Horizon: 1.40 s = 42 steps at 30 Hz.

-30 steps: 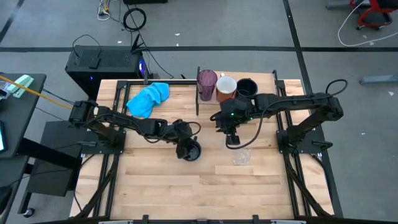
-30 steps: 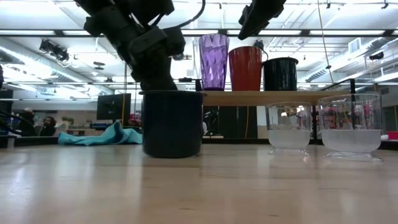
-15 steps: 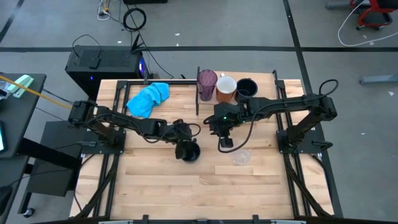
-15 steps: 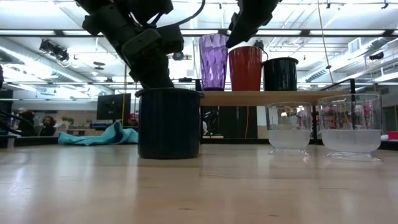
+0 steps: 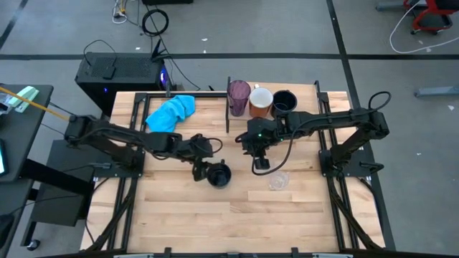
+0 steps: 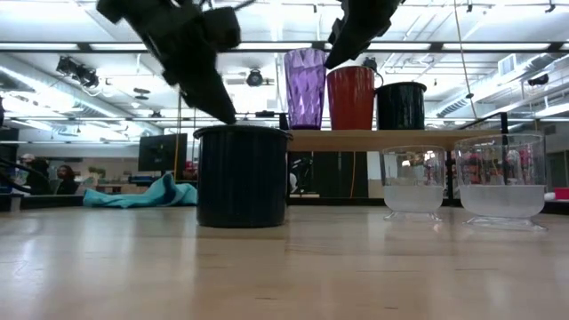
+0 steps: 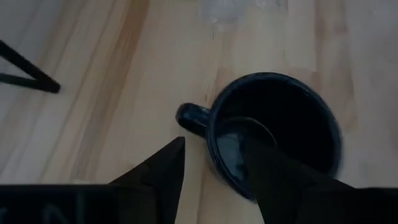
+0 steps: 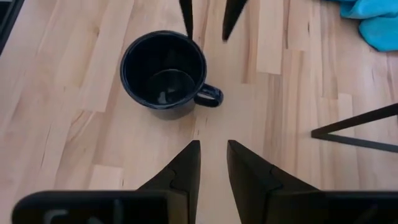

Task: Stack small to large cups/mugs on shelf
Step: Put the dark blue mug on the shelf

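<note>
A black handled mug point(image 5: 219, 174) stands upright on its base on the tabletop, near the middle. My left gripper point(image 5: 199, 169) is open just left of it and above it; its fingers point(image 8: 186, 18) hang over the rim without touching. My right gripper point(image 5: 262, 163) hovers right of the mug, fingers a narrow gap apart and holding nothing. On the shelf point(image 6: 400, 139) stand a purple tumbler point(image 5: 239, 93), an orange mug point(image 5: 260, 101) and a second black mug point(image 5: 284, 102). Two clear cups point(image 6: 413, 182) point(image 6: 500, 178) rest on the table right of the mug.
A bright blue cloth point(image 5: 171, 113) lies at the far left of the table. A thin dark upright point(image 5: 229, 107) marks the shelf's left end. Bare planks point(image 5: 237, 222) stretch along the near side.
My left gripper has opened, let go of the black mug's rim, risen and drawn back toward the table's left edge. The mug stays upright on the table. My right gripper has shifted a little toward the left edge and sunk slightly.
</note>
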Tool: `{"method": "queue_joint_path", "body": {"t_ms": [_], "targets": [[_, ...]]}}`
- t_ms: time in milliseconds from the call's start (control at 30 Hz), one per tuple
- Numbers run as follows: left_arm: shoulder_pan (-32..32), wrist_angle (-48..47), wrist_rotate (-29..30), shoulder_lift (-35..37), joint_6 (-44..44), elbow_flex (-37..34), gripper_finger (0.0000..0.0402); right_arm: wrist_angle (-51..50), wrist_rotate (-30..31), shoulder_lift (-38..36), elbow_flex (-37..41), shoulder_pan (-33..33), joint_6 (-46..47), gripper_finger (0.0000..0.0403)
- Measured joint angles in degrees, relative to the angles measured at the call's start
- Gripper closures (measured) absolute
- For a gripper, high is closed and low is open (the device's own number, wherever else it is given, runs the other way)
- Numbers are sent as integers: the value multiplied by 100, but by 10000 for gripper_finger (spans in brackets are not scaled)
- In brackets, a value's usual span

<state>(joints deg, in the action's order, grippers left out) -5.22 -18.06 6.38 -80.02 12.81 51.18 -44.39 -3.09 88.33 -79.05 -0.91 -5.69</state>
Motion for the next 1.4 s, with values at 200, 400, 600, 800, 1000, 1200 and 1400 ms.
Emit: {"method": "queue_joint_path", "body": {"t_ms": [200,400,600,800,1000,1200,1400], "targets": [[-77,-1207,123,368,382,2,243,-5,0,0,0,2,-31,316],[90,-1289,573,-132,279,-4,271,150,1,0,0,-26,-28,316],[405,-497,187,-799,-588,-2,295,26,-10,0,0,-188,92,316],[829,343,-590,-1281,-940,-2,313,-148,-12,0,0,-438,101,316],[1027,1138,-945,-1490,-1010,-2,326,-161,7,0,0,-491,129,316],[1014,1647,-1530,-1490,-1090,-2,327,-297,6,0,0,-485,238,316],[878,2092,-1717,-1490,-1100,-2,330,-298,6,0,0,-487,308,316]]}}
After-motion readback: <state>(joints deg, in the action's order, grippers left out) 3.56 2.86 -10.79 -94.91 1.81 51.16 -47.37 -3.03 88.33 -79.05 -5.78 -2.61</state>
